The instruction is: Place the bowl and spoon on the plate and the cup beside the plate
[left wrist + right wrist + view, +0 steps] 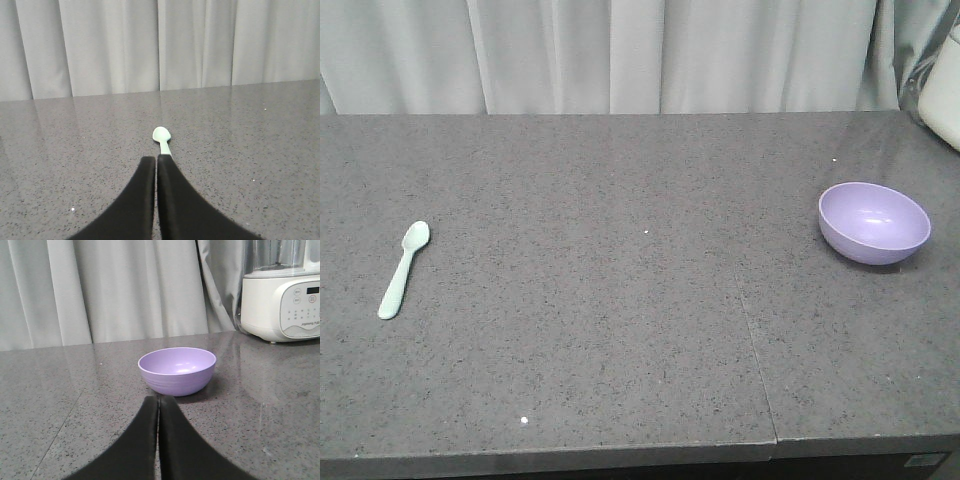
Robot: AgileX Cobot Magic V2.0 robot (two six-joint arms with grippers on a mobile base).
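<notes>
Your left claw (156,161) and right claw (158,401) were pressed together, so the spoon (404,268) near the bench's (620,330) left edge or the bowl (875,222) near its right edge risked skidding away if you nudged it.

You've got the spoon (404,270) lying flat way over on the left side of the grey speckled counter (620,350). It's pale mint, with the scoop end toward the back edge and the handle angled slightly left. The bowl (875,222) is glossy lavender, upright and empty, sitting far over on the right. The two are well apart.
</notes>
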